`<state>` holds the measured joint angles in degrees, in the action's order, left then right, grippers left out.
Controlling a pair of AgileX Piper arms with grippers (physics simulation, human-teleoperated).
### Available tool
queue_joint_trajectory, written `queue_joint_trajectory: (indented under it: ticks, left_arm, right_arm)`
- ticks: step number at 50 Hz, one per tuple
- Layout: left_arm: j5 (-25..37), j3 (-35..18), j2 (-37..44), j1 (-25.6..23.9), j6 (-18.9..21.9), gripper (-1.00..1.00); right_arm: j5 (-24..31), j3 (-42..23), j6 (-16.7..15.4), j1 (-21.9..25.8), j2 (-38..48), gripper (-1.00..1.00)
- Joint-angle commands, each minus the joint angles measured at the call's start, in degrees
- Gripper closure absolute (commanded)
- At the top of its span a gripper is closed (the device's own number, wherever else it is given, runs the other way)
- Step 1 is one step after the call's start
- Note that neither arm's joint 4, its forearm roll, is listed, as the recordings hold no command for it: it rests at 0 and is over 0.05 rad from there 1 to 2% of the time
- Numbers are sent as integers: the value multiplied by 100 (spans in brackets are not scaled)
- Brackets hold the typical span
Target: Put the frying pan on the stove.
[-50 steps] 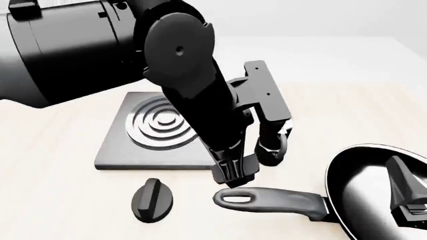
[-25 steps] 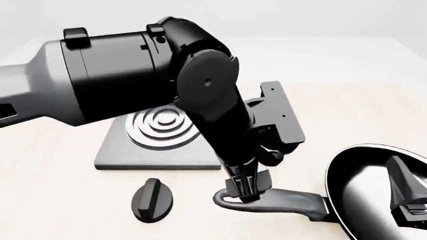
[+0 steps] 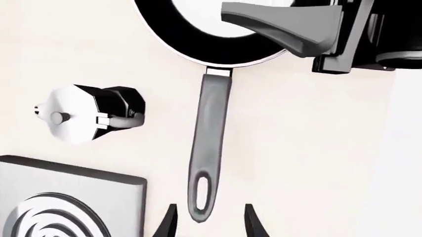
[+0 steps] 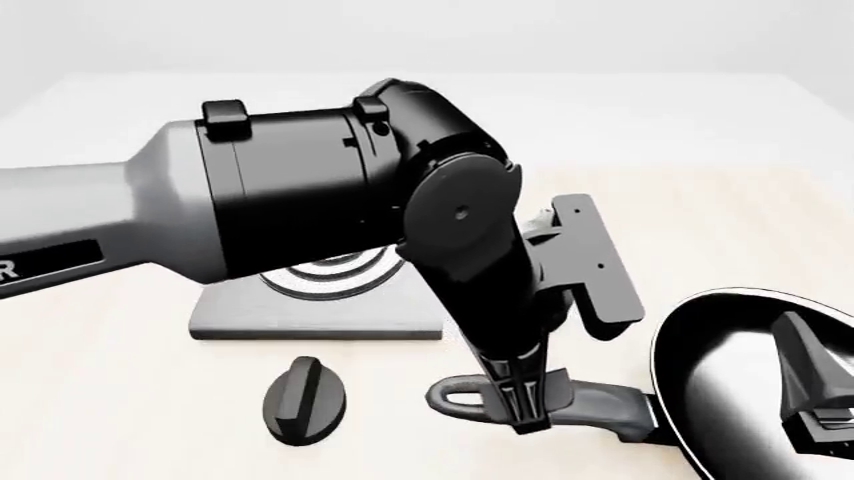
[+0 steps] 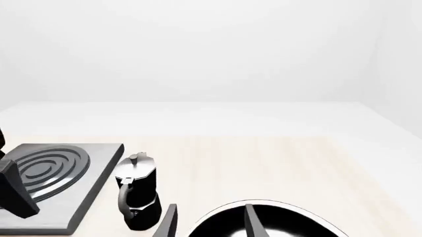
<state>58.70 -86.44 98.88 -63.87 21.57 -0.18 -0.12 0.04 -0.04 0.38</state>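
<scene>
The frying pan (image 4: 727, 370) rests on the table at the front right, its long handle (image 4: 607, 405) pointing left and ending in an oval loop (image 4: 451, 395). In the left wrist view the handle (image 3: 211, 128) runs from the pan (image 3: 197, 47) toward my left gripper (image 3: 209, 227). That gripper is open, one finger on each side of the loop end. In the front view the left gripper (image 4: 525, 405) is down at the handle. The stove (image 4: 314, 318) lies behind, mostly hidden by the left arm. My right gripper (image 4: 817, 395) hovers open over the pan (image 5: 277, 219).
A black oval knob (image 4: 304, 400) lies in front of the stove. A moka pot (image 5: 138, 197) stands between the stove (image 5: 53, 180) and the pan; it also shows in the left wrist view (image 3: 92, 113). The left arm hides it in the front view.
My left arm has swung right and toward the front, lowering its open gripper onto the loop end of the handle. The pan and the right arm have not moved.
</scene>
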Motion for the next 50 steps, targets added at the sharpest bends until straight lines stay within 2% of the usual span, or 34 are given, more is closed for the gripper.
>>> queue_joint_trajectory:
  ticks: [1,25,26,50]
  left_arm:
    - [-101,-11,97,-72,-38,-100]
    - [-101,-11,97,-72,-38,-100]
    - [-376,35,396,-143,-49,-100]
    - [-576,0,662,-20,-36,-100]
  right_arm:
    - [0,0,0,0,0,-100]
    - [0,0,0,0,0,-100]
    - [0,0,0,0,1,-100]
    - [0,0,0,0,1,-100]
